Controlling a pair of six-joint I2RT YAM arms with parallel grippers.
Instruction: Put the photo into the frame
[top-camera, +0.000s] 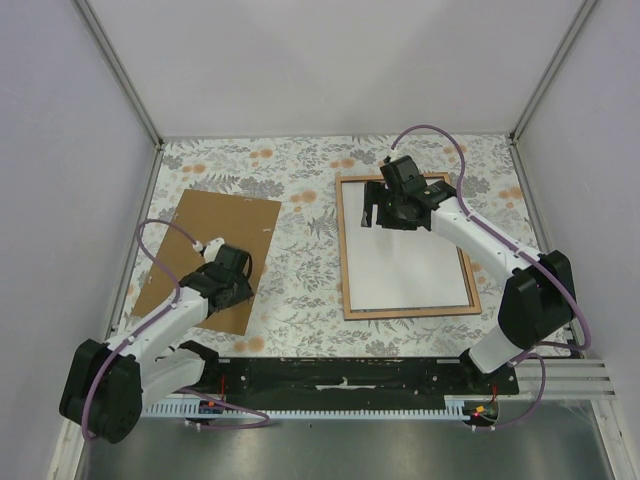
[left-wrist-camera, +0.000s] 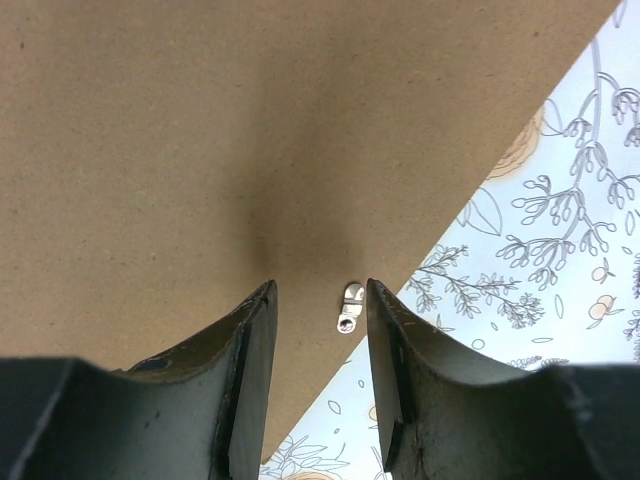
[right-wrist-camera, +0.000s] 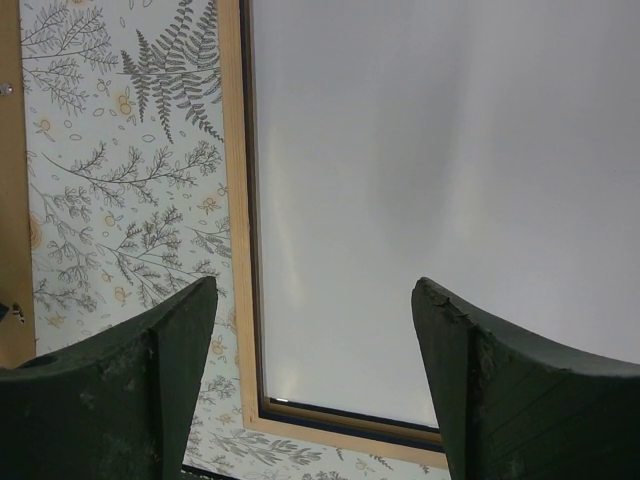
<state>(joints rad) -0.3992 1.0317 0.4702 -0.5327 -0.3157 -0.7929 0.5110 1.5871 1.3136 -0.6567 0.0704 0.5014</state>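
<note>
**Reader:** In the overhead view, where are the photo and the frame lying?

**Operator:** The frame (top-camera: 343, 250) is lying flat on the right half of the floral tabletop (top-camera: 310, 210), with its wood-coloured back facing up. The photo (top-camera: 410, 270) is lying inside the rim, its white reverse facing up and filling the opening.

**Reader:** What is your right tool doing?

**Operator:** My right tool (top-camera: 380, 210) is hovering over the far end of the frame. In the right wrist view its fingers (right-wrist-camera: 170, 370) are standing wide apart and gripping nothing. Between them I am looking down on the white sheet and one corner of the wooden rim, with patterned tabletop beside it.

**Reader:** And the left one?

**Operator:** My left tool (top-camera: 238, 285) is hanging over the brown backing panel (top-camera: 215, 230). The panel is lying on the left half of the tabletop, well apart from the frame. In the left wrist view the fingers (left-wrist-camera: 240, 380) are parted by a narrow gap and pinching nothing. A small metal clip (left-wrist-camera: 350, 306) is showing in that gap, sitting on the panel just beside its edge. I cannot tell whether the fingertips are touching the panel.
</note>
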